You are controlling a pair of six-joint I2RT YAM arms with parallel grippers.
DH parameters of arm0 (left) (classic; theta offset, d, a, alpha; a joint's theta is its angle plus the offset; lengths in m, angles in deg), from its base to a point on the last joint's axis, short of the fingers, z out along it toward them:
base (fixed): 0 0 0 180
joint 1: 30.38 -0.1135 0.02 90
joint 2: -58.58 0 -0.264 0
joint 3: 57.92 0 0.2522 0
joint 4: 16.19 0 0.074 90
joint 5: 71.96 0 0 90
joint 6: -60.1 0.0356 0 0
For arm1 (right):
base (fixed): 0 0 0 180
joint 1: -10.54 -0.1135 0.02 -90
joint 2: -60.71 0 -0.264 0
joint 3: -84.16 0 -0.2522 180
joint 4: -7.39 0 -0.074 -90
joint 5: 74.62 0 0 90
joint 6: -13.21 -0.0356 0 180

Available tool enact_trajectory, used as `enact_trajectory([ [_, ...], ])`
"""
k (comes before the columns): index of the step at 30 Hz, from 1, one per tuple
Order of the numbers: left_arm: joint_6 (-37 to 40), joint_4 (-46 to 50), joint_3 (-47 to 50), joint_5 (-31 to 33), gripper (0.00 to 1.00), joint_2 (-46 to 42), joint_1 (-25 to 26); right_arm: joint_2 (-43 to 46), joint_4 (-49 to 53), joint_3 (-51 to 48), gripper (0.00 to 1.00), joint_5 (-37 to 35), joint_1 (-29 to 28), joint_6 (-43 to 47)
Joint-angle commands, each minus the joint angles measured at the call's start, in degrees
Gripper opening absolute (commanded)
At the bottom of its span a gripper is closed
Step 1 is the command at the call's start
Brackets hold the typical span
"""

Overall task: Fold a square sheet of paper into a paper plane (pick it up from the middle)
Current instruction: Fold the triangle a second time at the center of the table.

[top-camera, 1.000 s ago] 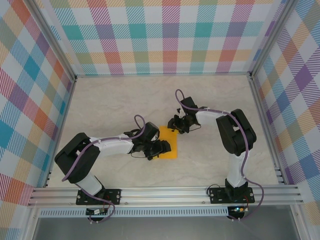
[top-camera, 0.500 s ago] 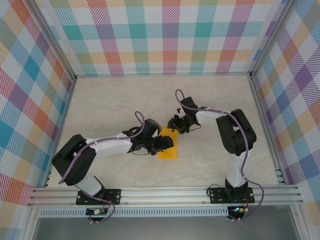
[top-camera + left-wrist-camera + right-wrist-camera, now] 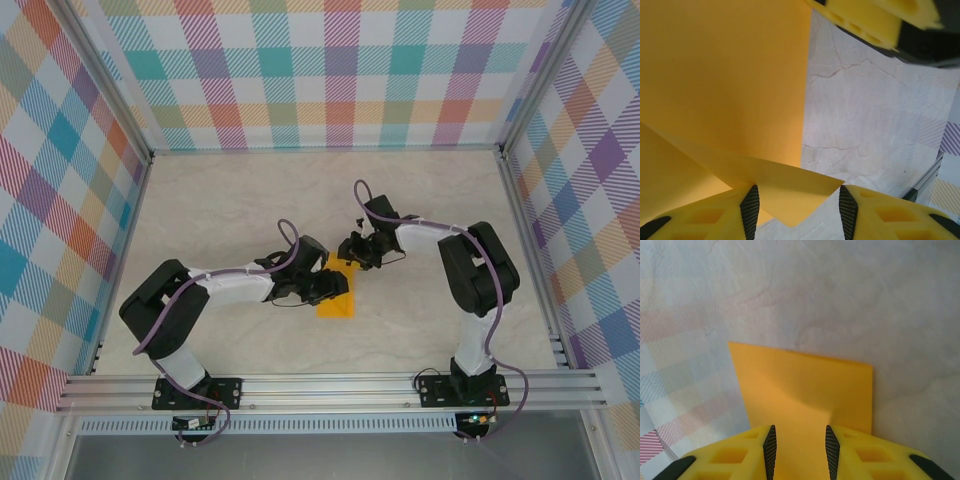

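**Overhead view.** Bright, even light falls from above. The pale tabletop (image 3: pixel 220 200) is lit uniformly from edge to edge, and the two arms (image 3: pixel 230 285) throw only short, soft shadows near its middle. Focus is sharp throughout, though the checked walls (image 3: pixel 330 70) splay outward toward the frame's corners, a wide-lens effect.

**Left wrist view.** The paper (image 3: pixel 725 75) glows a saturated orange, with a lifted fold shading darker. The right gripper looks soft, too near for focus.

**Right wrist view.** A dim gradient crosses the paper just ahead of the right gripper (image 3: pixel 798 445). The tabletop mirrors faint wall colours.
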State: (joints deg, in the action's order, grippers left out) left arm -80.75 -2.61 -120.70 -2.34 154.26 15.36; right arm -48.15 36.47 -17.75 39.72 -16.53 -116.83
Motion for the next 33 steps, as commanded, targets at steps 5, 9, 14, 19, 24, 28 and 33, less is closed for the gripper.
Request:
enact_trajectory([
  [5,0.8,-1.0,-0.4,2.1,0.35,0.7,0.7,12.6,3.1,-5.9,0.35,-1.2,0.6,3.1],
  [9,1.0,-1.0,-0.4,2.3,0.29,0.8,0.7,18.7,3.2,-11.6,0.34,0.4,0.6,5.6],
  [14,1.2,-1.0,-0.7,2.1,0.24,1.4,0.7,23.2,1.0,-17.0,0.31,5.4,0.6,6.8],
  [19,1.2,-1.0,-0.9,2.3,0.22,1.5,0.7,22.0,-1.5,-18.7,0.30,7.8,0.4,6.0],
  [24,1.1,-0.7,-1.1,2.2,0.21,1.8,0.7,20.0,-3.9,-19.3,0.30,9.4,-0.5,5.5],
  [28,1.0,-0.5,-1.4,2.0,0.20,1.9,0.7,18.0,-4.0,-18.8,0.31,9.8,-1.1,5.5],
  [33,1.0,-0.2,-1.6,2.0,0.19,2.0,0.7,16.4,-3.7,-18.6,0.31,10.3,-1.5,6.1],
])
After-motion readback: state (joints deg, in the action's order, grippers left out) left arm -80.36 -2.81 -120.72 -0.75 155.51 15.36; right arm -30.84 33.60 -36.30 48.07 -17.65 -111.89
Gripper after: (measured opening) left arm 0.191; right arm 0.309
